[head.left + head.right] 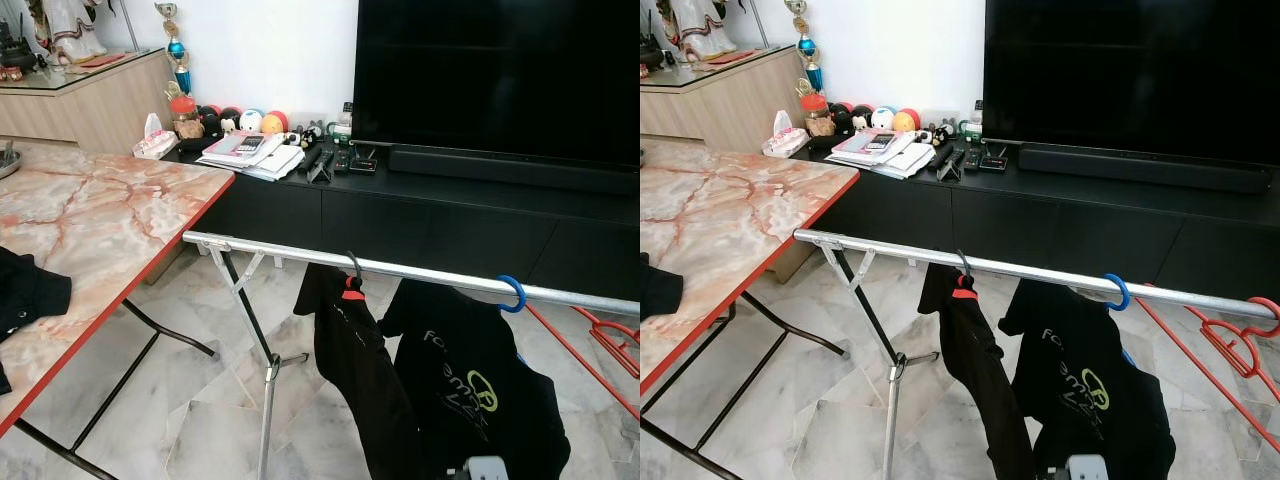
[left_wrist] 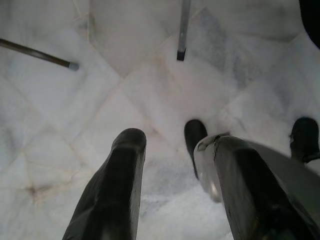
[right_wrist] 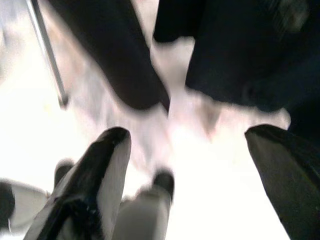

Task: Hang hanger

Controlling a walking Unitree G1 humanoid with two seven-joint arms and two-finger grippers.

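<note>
Right eye view: red hanger [image 1: 1230, 345] on rail [image 1: 1040, 272], cropped in left eye view

We stand in a home living room. A large black TV [image 1: 500, 75] sits on a long, low black cabinet [image 1: 420, 215] against a white wall, with a soundbar [image 1: 510, 168] before it. Remotes [image 1: 322, 160], papers [image 1: 250, 153], small ball-shaped toys [image 1: 262, 121] and a tissue pack [image 1: 153, 142] clutter the cabinet top. A wooden sideboard [image 1: 90, 105] beside a trophy [image 1: 178, 50] carries a figurine [image 1: 70, 28]. A marble-patterned folding table [image 1: 100, 220] stands on the pale marble floor [image 1: 200, 420], and beside it a metal drying rack [image 1: 400, 270] holds 2 black shirts [image 1: 470, 390] on hangers.
</note>
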